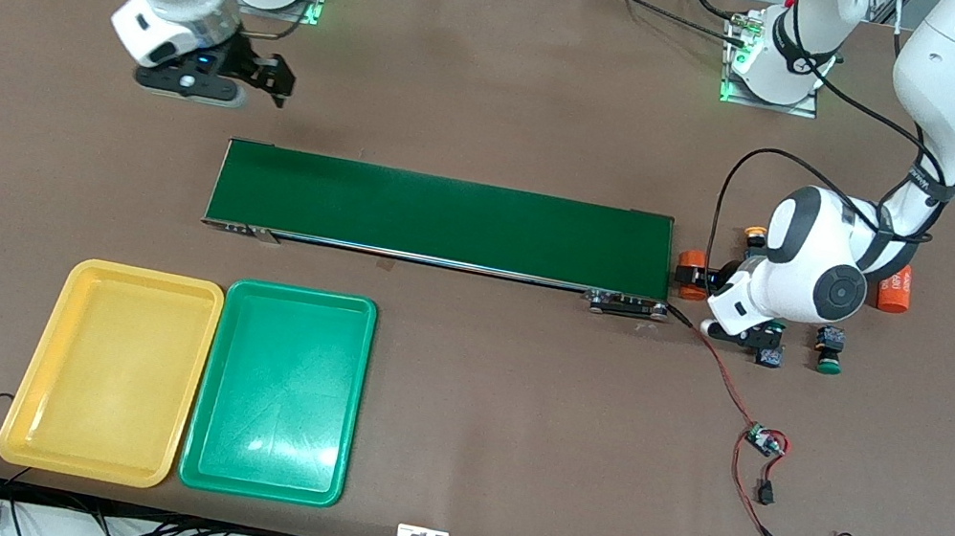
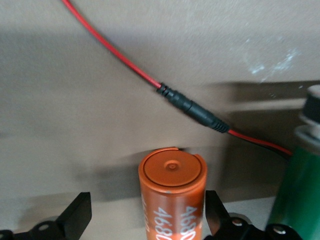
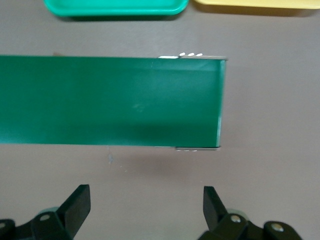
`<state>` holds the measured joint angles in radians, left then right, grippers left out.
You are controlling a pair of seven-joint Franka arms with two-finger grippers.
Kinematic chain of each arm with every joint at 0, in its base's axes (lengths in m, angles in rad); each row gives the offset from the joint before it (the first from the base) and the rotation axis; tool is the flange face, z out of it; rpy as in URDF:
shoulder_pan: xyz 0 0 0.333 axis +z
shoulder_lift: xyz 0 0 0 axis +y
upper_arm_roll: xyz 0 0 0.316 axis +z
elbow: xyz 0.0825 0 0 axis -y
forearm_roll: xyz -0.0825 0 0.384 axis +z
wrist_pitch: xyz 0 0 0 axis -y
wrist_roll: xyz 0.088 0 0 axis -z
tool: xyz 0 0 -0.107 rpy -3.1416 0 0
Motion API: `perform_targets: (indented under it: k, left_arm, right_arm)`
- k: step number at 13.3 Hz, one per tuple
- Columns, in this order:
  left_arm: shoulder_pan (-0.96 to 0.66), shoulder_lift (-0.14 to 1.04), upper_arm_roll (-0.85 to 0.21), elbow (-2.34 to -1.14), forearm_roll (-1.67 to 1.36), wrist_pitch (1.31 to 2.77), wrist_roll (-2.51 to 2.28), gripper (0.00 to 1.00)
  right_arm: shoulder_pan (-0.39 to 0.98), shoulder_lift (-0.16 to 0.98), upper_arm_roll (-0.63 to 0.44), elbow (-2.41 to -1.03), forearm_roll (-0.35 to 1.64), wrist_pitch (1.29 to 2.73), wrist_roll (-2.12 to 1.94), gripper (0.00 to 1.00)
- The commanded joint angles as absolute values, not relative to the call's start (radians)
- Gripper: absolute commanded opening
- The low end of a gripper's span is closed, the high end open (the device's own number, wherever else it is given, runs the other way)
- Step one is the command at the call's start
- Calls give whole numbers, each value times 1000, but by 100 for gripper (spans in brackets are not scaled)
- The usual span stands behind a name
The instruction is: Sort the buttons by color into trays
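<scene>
The yellow tray [image 1: 113,372] and the green tray [image 1: 280,390] lie side by side, empty, nearer the front camera than the conveyor; their edges show in the right wrist view [image 3: 255,3] [image 3: 115,6]. A green-capped button [image 1: 830,354], a blue-bodied button [image 1: 770,358] and an orange-capped button [image 1: 755,233] sit around the left arm's hand. My left gripper [image 1: 701,278] [image 2: 147,205] is open, low at the conveyor's end, its fingers either side of an orange "4680" cylinder [image 1: 689,270] [image 2: 172,185]. My right gripper [image 1: 262,77] [image 3: 146,200] is open and empty, above the table.
The long dark-green conveyor belt [image 1: 442,218] [image 3: 110,100] crosses the table's middle. A second orange cylinder [image 1: 896,290] lies toward the left arm's end. A red-black wire [image 1: 726,378] [image 2: 125,60] runs to a small circuit board [image 1: 764,440].
</scene>
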<state>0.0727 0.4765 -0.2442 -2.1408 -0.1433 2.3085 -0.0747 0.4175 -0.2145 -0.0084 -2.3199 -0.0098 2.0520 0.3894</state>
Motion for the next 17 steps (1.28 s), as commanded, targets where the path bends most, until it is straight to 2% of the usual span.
perform_targets:
  k: [1, 2, 5, 6, 7, 13, 15, 17]
  left_arm:
    - [87, 465, -262, -2172, -169, 2321, -72, 92]
    - [89, 463, -274, -2174, -169, 2321, -71, 79]
    - [98, 451, -278, -2169, -167, 2313, -58, 24]
    - [98, 443, -278, -2166, -167, 2313, -57, 10]
    - [98, 433, -278, -2164, -166, 2312, -55, 1]
    - [104, 221, -291, -2160, -147, 2252, 248, 0]
    - [88, 213, -356, -2154, -140, 2241, 345, 0]
    - [-3, 227, -360, -2151, -19, 2249, 386, 0]
  right_arm:
    - [489, -154, -18, -2306, -12, 2097, 394, 100]
    - [514, -138, -18, -2306, -11, 2129, 399, 100]
    - [517, -121, -18, -2284, -6, 2117, 451, 100]
    - [518, -120, -18, -2284, -6, 2114, 449, 100]
    - [518, -118, -18, -2284, -6, 2115, 449, 100]
    - [517, -118, -18, -2284, -8, 2115, 436, 100]
    - [517, -118, -18, -2284, -8, 2117, 436, 100]
    - [518, -112, -18, -2284, -8, 2126, 436, 100]
